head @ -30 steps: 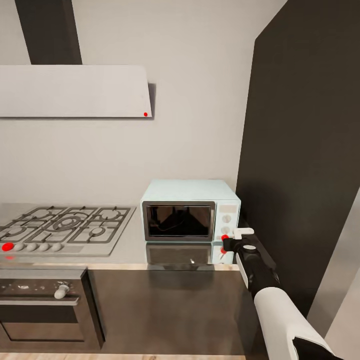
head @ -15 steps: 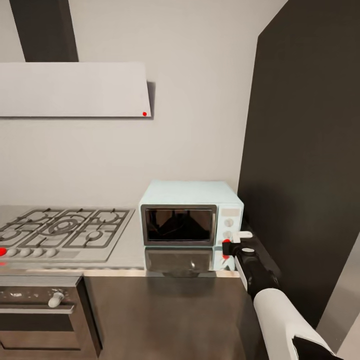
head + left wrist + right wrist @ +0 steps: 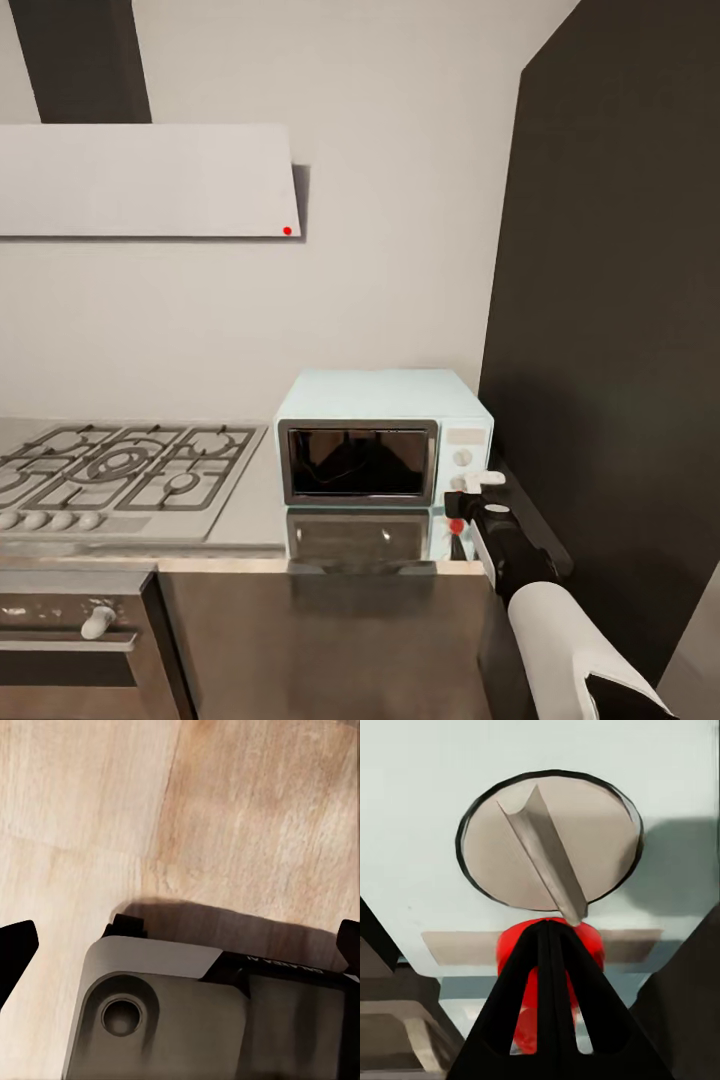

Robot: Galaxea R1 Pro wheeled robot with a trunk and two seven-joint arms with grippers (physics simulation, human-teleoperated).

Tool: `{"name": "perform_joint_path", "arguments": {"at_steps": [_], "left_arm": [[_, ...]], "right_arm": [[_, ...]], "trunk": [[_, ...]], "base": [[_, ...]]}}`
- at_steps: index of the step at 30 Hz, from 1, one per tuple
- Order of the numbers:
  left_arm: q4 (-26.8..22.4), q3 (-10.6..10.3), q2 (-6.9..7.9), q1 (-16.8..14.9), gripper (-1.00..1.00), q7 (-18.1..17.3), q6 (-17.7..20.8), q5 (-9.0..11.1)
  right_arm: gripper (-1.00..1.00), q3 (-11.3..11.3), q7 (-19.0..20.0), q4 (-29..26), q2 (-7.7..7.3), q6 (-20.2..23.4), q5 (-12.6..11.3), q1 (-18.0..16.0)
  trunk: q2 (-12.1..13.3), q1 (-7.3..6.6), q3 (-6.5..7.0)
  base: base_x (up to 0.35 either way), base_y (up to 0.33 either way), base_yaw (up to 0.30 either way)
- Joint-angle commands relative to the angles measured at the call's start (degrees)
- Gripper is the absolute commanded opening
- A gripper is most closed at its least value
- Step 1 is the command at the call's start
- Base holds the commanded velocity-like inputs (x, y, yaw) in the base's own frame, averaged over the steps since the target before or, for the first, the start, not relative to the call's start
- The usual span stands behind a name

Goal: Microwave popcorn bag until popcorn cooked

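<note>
My head camera looks down and forward at the microwave (image 3: 382,438), mid-frame on the bench (image 3: 250,500). My right wrist camera sits very close to its knob (image 3: 551,844); my left faces the wooden floor (image 3: 150,802).

Microwave (image 3: 385,395) pale mint-blue, door glass dark, frame black and steel, knobs white. Counter (image 3: 255,500) grey brushed steel, mirrors microwave. Hob (image 3: 120,470) grey, grates darker. Hood (image 3: 145,180) white, red dot at corner. Right gripper (image 3: 470,495) black with white tip, red spot beside. Floor (image 3: 150,810) pale wood grain.
</note>
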Motion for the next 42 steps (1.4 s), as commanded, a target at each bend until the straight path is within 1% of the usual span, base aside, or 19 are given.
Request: {"name": "perform_joint_path", "arguments": {"at_steps": [1, 8, 14, 28, 31, 33, 34, 35, 36, 38, 40, 42], "left_arm": [[0.1, -0.5, 0.01, 0.0, 1.00, -0.2, -0.2, 0.6], [0.1, -0.5, 0.01, 0.0, 1.00, -0.2, -0.2, 0.6], [0.1, -0.4, 0.04, 0.0, 1.00, -0.2, -0.2, 0.6], [0.1, -0.5, -0.08, 0.0, 1.00, -0.2, -0.2, 0.6], [0.1, -0.5, -0.08, 0.0, 1.00, -0.2, -0.2, 0.6], [0.1, -0.5, -0.08, 0.0, 1.00, -0.2, -0.2, 0.6], [0.1, -0.5, -0.08, 0.0, 1.00, -0.2, -0.2, 0.6], [0.1, -0.5, -0.08, 0.0, 1.00, -0.2, -0.2, 0.6], [0.1, -0.5, -0.12, 0.0, 1.00, -0.2, -0.2, 0.6], [0.1, -0.5, -0.15, 0.0, 1.00, -0.2, -0.2, 0.5], [0.1, -0.5, -0.16, 0.0, 1.00, -0.2, -0.2, 0.5], [0.1, -0.5, -0.17, 0.0, 1.00, -0.2, -0.2, 0.5]], "right_arm": [[-1.00, -0.6, -0.1, -0.3, -0.03, 0.2, 1.3, -0.5], [-1.00, -0.8, -0.1, 1.2, -0.36, -0.5, 1.4, -0.5], [-1.00, -0.8, 0.0, 1.3, -0.77, -0.7, 1.4, -0.5], [-1.00, -0.7, 0.2, 1.0, -0.76, -0.4, 1.7, -0.5], [-1.00, -0.6, 0.2, 0.0, -0.61, 0.0, 1.8, -0.5], [-1.00, -0.5, 0.2, -1.9, -0.36, 0.6, 1.9, -0.5], [-1.00, -0.4, 0.2, -3.4, -0.17, 1.6, 2.0, -0.5], [-1.00, -0.4, 0.2, -5.0, 0.10, 3.8, 2.1, -0.5], [-1.00, -0.4, 0.2, -7.0, 0.27, 7.0, 2.0, -0.5], [-1.00, -0.5, 0.3, -11.9, 0.41, 15.1, 1.7, -0.5], [-1.00, -0.5, 0.4, -14.8, 0.44, 21.2, 1.6, -0.5], [-1.00, -0.6, 0.5, -16.1, 0.45, 24.4, 1.6, -0.5]], "trunk": [[0.0, 0.49, -0.07], [0.0, 0.49, -0.07], [0.0, 0.49, -0.07], [0.0, 0.49, -0.07], [0.0, 0.49, -0.07], [0.0, 0.49, -0.07], [0.0, 0.49, -0.07], [0.0, 0.49, -0.07], [0.0, 0.49, -0.07], [0.0, 0.49, -0.07], [0.0, 0.49, -0.07], [0.0, 0.49, -0.07]], "base": [[0.124, 0.000, 0.000], [0.099, 0.000, 0.000], [-0.025, 0.000, 0.000], [-0.324, 0.000, 0.000], [-0.337, 0.000, 0.000], [-0.337, 0.000, 0.000], [-0.337, 0.000, 0.000], [-0.337, 0.000, 0.000], [-0.337, 0.000, 0.000], [-0.337, 0.000, 0.000], [-0.338, 0.000, 0.000], [-0.337, 0.000, 0.000]]}}
